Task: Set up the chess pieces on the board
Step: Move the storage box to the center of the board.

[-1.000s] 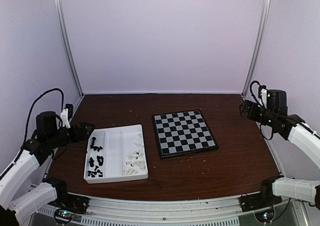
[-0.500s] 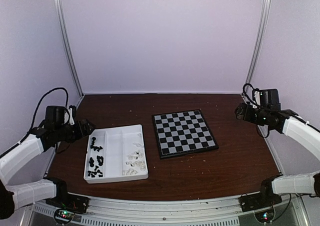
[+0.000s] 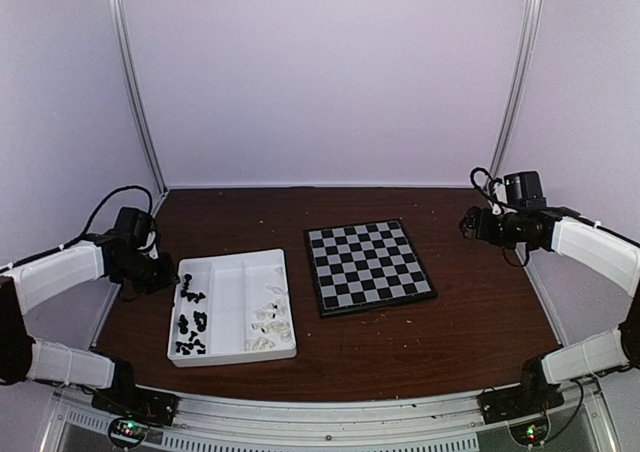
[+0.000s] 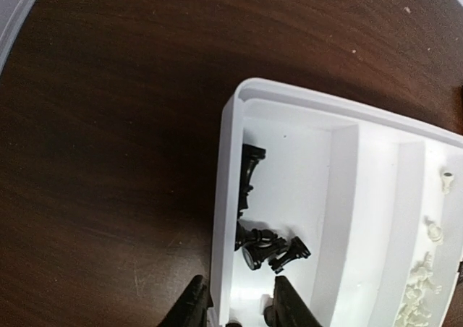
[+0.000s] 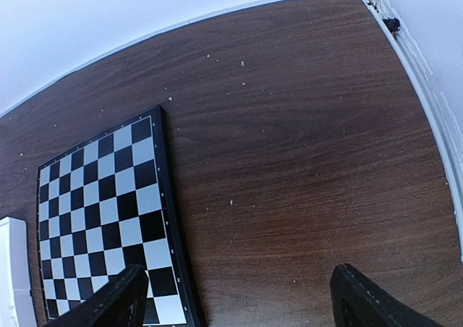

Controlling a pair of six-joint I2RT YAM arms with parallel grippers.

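A lab cell: blank walls [image 3: 320,72], aluminium rails [image 3: 133,92].

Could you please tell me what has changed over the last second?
The left gripper swung in to the left edge of the tray, narrowing; the right gripper moved inward toward the board, open. Nothing was grasped. The chess pieces, tray and board stayed put.

**Layout.** On the table [image 3: 470,322] you find the tray [image 3: 232,259] left of the board [image 3: 368,265], with a narrow gap between them. One set of chess pieces [image 3: 190,324] lies in the tray's left compartment, the other set [image 3: 270,320] in its right compartment. Your left gripper [image 4: 239,305] sits astride the tray's left wall. Your right gripper [image 3: 468,222] is right of the board, level with its far edge and well apart from it.
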